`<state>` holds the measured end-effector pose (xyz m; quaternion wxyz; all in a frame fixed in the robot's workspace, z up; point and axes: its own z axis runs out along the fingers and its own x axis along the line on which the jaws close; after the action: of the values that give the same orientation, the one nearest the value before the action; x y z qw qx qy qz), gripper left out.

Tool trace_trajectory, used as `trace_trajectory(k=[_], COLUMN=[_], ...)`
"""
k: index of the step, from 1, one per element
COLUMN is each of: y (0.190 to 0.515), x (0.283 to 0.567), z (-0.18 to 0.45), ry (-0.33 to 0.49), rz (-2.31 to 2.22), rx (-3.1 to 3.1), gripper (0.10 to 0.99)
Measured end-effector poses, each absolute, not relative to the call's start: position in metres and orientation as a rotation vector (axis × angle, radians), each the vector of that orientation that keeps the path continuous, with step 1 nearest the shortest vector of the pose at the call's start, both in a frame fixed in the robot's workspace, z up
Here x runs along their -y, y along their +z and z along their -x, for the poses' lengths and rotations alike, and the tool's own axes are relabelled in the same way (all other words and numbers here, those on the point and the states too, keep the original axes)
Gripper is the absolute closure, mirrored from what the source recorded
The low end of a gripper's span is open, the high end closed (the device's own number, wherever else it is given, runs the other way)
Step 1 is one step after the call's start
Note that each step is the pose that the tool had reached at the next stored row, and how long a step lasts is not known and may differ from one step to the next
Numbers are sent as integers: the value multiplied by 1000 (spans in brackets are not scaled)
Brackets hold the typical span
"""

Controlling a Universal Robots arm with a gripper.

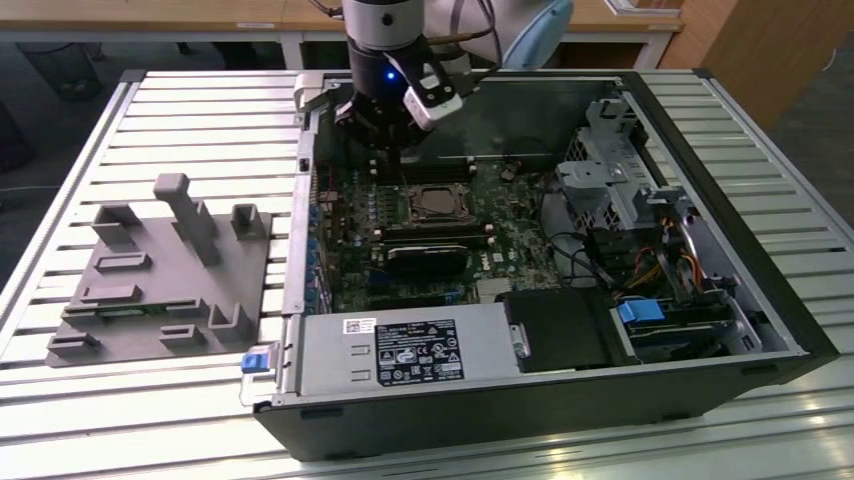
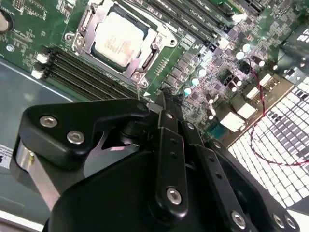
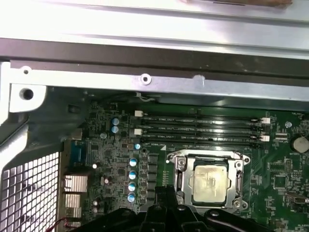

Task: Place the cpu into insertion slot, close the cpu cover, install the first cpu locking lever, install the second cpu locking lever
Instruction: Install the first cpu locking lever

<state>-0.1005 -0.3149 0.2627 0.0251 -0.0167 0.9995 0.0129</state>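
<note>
1. In the exterior view the open computer case [image 1: 781, 310] lies on the slatted desk [image 1: 187, 120]. A grey fixture [image 1: 160, 270] sits at 9 o'clock of it.
2. The insertion slot [image 1: 430, 203] is on the green board, near mid-case.
3. I see the cpu [image 2: 118, 41] [image 3: 208, 181] seated in that slot, silvery face up.
4. The cpu cover [image 2: 150, 54] [image 3: 239, 166] lies flat around the chip, which shows through its window.
5. I cannot tell how the locking levers sit.
6. In the exterior view the hand [image 1: 384, 150] hangs over the board at about 11 o'clock of the slot, near but apart from it.
7. In both wrist views the hand's [image 2: 163, 96] [image 3: 164, 191] tips look pressed together, and I see nothing pinched between them.
8. The long black memory slots [image 3: 203, 130] run just beside the socket.
</note>
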Motion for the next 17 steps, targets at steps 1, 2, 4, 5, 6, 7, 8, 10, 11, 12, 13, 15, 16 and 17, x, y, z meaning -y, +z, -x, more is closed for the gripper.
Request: trace_trajectory(k=[1, 2, 4, 5, 6, 7, 8, 10, 11, 12, 13, 15, 16, 17], y=[262, 262, 261, 261, 261, 261, 260, 260, 260, 259, 259, 259, 258, 258], x=[315, 315, 315, 315, 315, 315, 315, 315, 315, 314, 314, 314, 314, 314], z=[101, 101, 101, 101, 101, 101, 101, 101, 102, 102, 102, 103, 103, 103], ry=[40, 40, 40, 40, 40, 40, 40, 40, 40, 40, 40, 40, 40, 40], rz=[52, 52, 51, 51, 51, 51, 51, 51, 51, 51, 51, 51, 51, 51], rx=[-3091, -3091, -3091, -3091, -3091, -3091, -3091, -3091, -3091, -3091, -3091, -3091, -3091, -3091], gripper=[980, 980, 980, 980, 980, 980, 980, 980, 980, 980, 980, 980, 980, 980])
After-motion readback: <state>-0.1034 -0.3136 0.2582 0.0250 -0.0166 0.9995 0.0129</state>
